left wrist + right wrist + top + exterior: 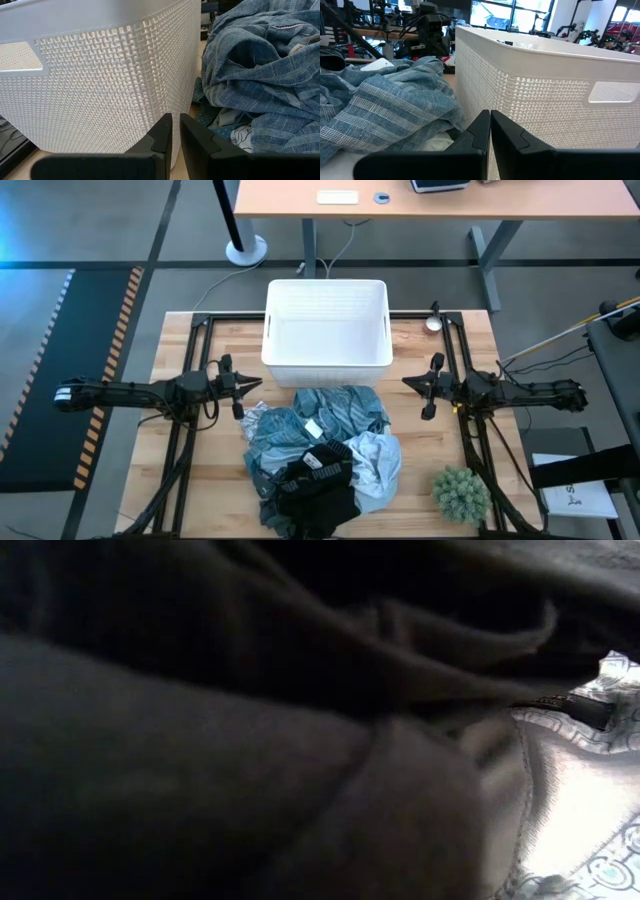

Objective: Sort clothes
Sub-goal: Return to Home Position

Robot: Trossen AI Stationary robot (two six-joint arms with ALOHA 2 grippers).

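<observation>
- Waiting to start: left claw [243, 388] nearly shut, right claw [420, 387] shut, both empty.
- Next: open over clothes [320, 455] at lower centre, below basket [327, 332].

**No readable text**

Nothing legible in any view. Black garment [315, 480] in the clothes pile has white markings, maybe lettering, but too small to read. White tag [313, 428] on the blue-striped garment [335, 410]: print can't be made out. Paper sheet [578, 498] at table's right edge shows dark marks, unreadable. Basket [327, 360]: no label visible.
</observation>
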